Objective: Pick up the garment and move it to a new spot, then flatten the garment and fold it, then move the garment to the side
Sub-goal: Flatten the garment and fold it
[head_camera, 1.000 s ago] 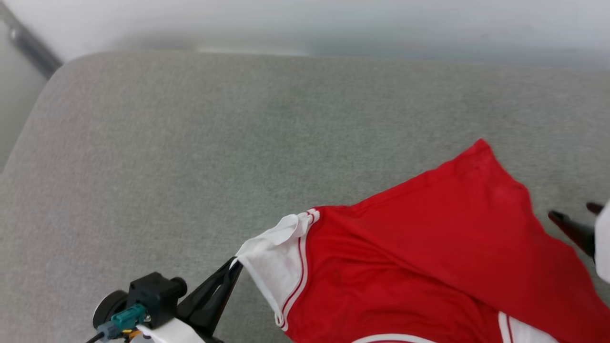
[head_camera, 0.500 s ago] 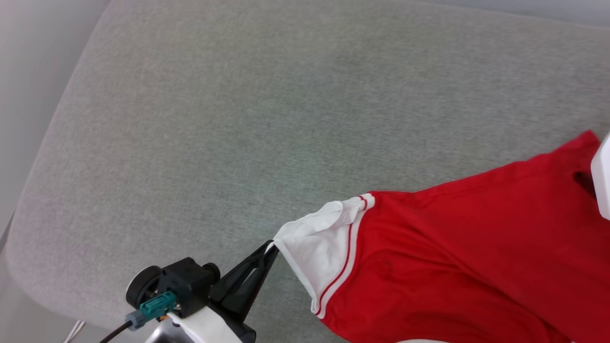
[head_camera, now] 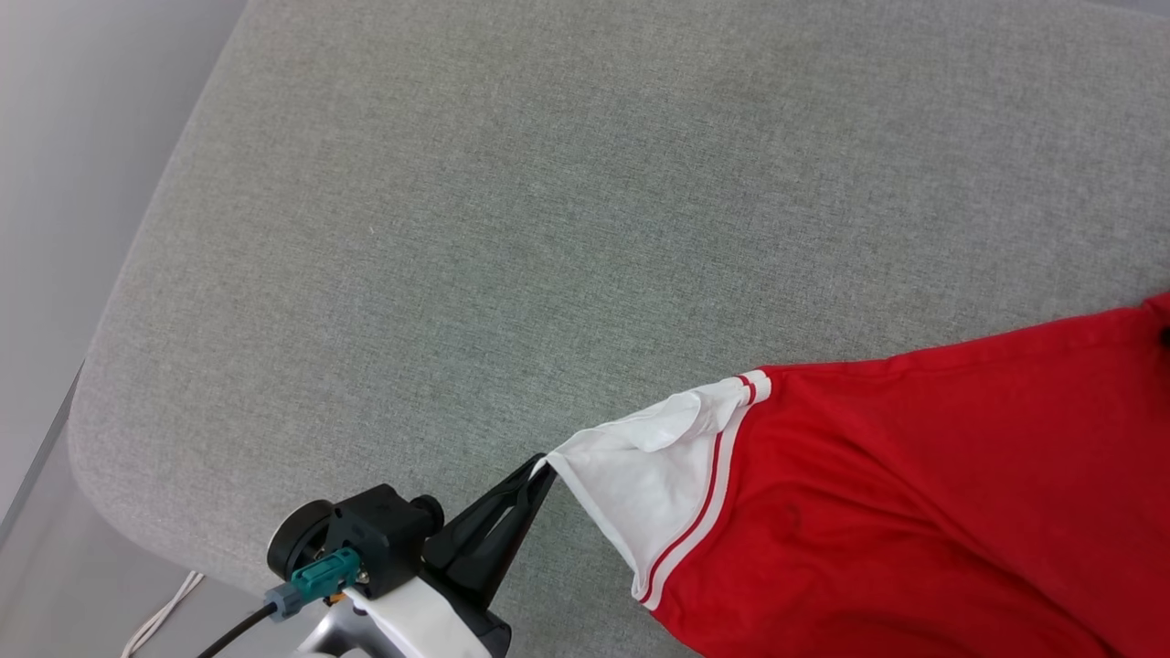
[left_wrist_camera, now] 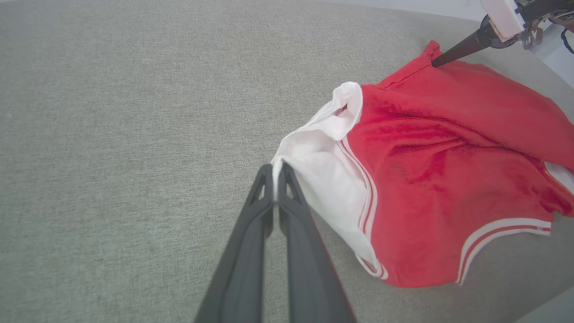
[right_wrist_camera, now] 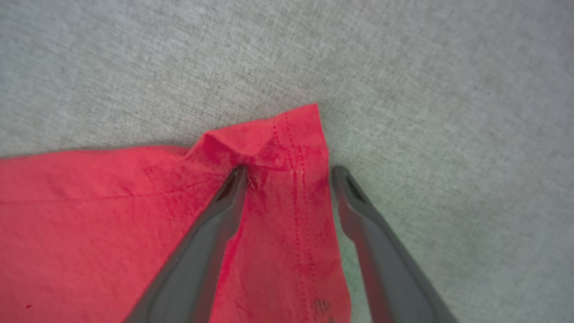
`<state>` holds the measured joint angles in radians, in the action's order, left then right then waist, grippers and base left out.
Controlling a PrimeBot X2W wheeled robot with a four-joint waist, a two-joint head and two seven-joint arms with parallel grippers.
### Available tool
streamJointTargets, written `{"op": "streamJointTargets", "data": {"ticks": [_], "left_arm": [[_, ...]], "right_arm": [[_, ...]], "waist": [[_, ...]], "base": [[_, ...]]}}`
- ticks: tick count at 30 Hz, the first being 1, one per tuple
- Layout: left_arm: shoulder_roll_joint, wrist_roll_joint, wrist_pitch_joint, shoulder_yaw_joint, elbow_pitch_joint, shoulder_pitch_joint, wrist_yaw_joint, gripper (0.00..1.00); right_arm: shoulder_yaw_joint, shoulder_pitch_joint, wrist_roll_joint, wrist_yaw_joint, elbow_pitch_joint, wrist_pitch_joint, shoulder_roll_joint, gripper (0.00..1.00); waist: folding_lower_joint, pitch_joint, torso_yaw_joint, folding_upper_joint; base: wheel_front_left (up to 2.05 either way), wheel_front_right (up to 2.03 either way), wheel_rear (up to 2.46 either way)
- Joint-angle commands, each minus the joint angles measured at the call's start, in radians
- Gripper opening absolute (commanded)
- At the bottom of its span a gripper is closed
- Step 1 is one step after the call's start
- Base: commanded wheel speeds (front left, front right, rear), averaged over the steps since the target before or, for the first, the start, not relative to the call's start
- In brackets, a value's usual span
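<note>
The garment (head_camera: pixel 914 493) is a red jersey with a white, red-striped sleeve (head_camera: pixel 640 466), lying on the grey cushion at the lower right of the head view. My left gripper (head_camera: pixel 541 464) is shut on the tip of that white sleeve (left_wrist_camera: pixel 309 157), seen closely in the left wrist view, where the gripper (left_wrist_camera: pixel 274 167) pinches the cloth's edge. In the right wrist view my right gripper (right_wrist_camera: pixel 287 172) stands open, its fingers straddling a red hem corner of the garment (right_wrist_camera: pixel 278 134); one finger presses on the cloth, the other rests on the cushion beside it.
The grey fabric cushion (head_camera: pixel 512 210) spreads wide to the left and far side of the garment. Its rounded left edge (head_camera: pixel 101 366) drops to a pale floor, where a white cable (head_camera: pixel 160 617) lies. The right arm (left_wrist_camera: pixel 497 18) shows at the left wrist view's top right.
The head camera has swung, shifting the whole picture right and up. The right gripper has come from beside the garment onto its red hem corner. The left grip on the sleeve is unchanged.
</note>
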<state>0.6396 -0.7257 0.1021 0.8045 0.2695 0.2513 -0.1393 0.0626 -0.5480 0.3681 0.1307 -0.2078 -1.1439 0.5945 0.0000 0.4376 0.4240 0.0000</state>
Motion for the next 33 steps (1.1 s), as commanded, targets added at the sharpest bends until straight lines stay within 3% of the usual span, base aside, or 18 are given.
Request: {"op": "streamJointTargets", "data": {"ticks": [1, 7, 15, 24, 33], "left_arm": [[-0.007, -0.002, 0.007, 0.000, -0.001, 0.012, 0.003, 0.00], [0.005, 0.002, 0.009, -0.008, -0.003, 0.016, -0.003, 0.00], [0.049, 0.009, 0.009, -0.040, 0.018, 0.016, -0.029, 0.00], [0.152, 0.005, 0.002, -0.135, 0.097, 0.029, -0.085, 0.00], [0.261, -0.013, 0.000, -0.290, 0.199, 0.108, -0.133, 0.00]], "right_arm": [[0.052, 0.120, 0.012, 0.000, -0.071, -0.031, -0.033, 0.00], [0.037, 0.100, 0.007, 0.000, -0.061, 0.021, -0.018, 0.00], [0.020, -0.040, 0.043, 0.000, -0.031, 0.207, -0.050, 0.00], [0.053, -0.118, 0.127, 0.000, 0.014, 0.331, -0.072, 0.00], [0.044, -0.168, 0.200, 0.000, 0.150, 0.406, -0.079, 0.00]], "waist": [[0.0000, 0.000, 0.000, 0.0000], [0.0000, -0.024, -0.017, 0.0000], [0.0000, -0.119, -0.085, 0.0000], [0.0000, -0.259, -0.201, 0.0000], [0.0000, -0.350, -0.308, 0.0000]], "base": [[0.00, 0.00, 0.00], [0.00, 0.00, 0.00], [0.00, 0.00, 0.00], [0.00, 0.00, 0.00], [0.00, 0.00, 0.00]]}}
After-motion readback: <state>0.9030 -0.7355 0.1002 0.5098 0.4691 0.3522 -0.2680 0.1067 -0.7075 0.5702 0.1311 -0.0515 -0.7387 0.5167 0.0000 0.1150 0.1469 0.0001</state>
